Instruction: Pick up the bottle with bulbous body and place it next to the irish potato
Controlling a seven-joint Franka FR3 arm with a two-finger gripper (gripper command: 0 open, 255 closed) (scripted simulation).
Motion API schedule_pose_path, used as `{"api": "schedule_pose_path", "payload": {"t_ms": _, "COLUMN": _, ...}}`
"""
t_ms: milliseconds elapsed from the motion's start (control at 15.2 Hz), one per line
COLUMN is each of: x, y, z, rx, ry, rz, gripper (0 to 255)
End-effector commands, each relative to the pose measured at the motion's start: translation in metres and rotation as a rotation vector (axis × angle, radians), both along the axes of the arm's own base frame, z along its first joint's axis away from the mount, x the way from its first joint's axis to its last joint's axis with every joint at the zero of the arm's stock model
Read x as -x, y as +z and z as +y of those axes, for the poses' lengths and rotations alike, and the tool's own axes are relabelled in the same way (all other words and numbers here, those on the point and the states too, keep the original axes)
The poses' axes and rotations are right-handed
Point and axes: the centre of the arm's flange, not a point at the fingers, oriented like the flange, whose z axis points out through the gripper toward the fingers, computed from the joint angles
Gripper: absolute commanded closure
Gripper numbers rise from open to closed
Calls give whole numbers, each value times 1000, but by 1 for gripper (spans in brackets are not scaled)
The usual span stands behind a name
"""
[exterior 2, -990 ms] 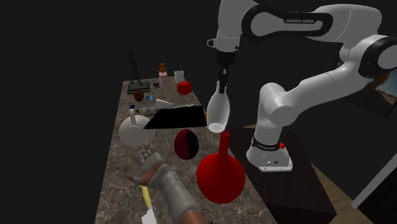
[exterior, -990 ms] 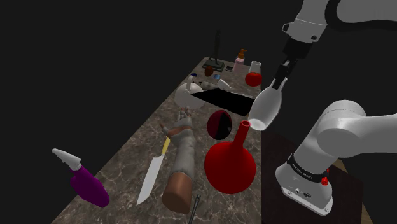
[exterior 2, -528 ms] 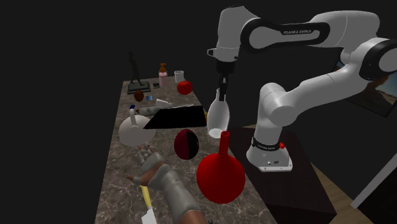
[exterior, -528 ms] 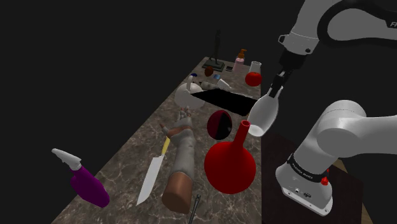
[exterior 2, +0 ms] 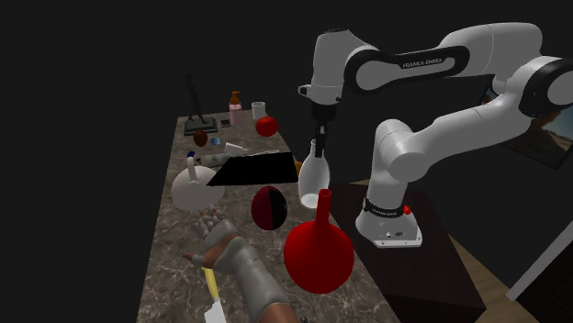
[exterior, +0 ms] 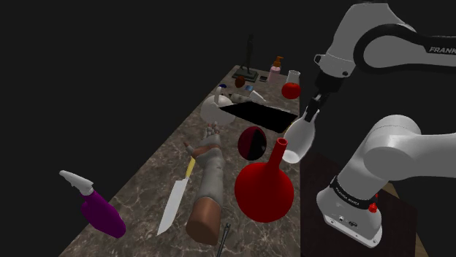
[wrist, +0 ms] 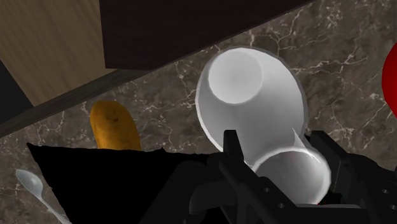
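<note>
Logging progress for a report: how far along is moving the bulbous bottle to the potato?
Done: the pick-up. The gripper is shut on the neck of the white bottle, which hangs above the marbled counter. In hand: the carry, beside the red flask. Left: setting the bottle down next to the orange-brown potato and letting go.

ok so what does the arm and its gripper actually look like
A white arm of rounded links, dark joints, FRANKA EMIKA lettering on one link, a dark lettered band and red button near the base. The gripper is all black, two-fingered.
</note>
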Motion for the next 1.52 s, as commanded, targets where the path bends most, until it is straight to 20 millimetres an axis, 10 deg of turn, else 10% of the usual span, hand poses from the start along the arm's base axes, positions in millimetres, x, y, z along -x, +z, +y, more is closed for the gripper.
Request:
{"api": "schedule_pose_path", "payload": {"t_ms": 0, "x": 1, "y": -11, "z": 1, "rx": 0, "ry": 0, "rz": -1, "gripper": 255}}
{"api": "schedule_pose_path", "payload": {"t_ms": 594, "x": 1, "y": -15, "z": 1, "rx": 0, "ry": 0, "rz": -1, "gripper": 255}}
{"api": "schedule_pose_path", "payload": {"t_ms": 660, "x": 1, "y": -15, "z": 1, "rx": 0, "ry": 0, "rz": -1, "gripper": 0}}
{"api": "schedule_pose_path", "payload": {"t_ms": 990, "x": 1, "y": -15, "z": 1, "rx": 0, "ry": 0, "rz": -1, "gripper": 0}}
{"api": "schedule_pose_path", "payload": {"t_ms": 1254, "x": 3, "y": 35, "z": 1, "rx": 0, "ry": 0, "rz": -1, "gripper": 0}}
{"api": "schedule_pose_path", "payload": {"t_ms": 1452, "x": 3, "y": 35, "z": 1, "rx": 0, "ry": 0, "rz": -1, "gripper": 0}}
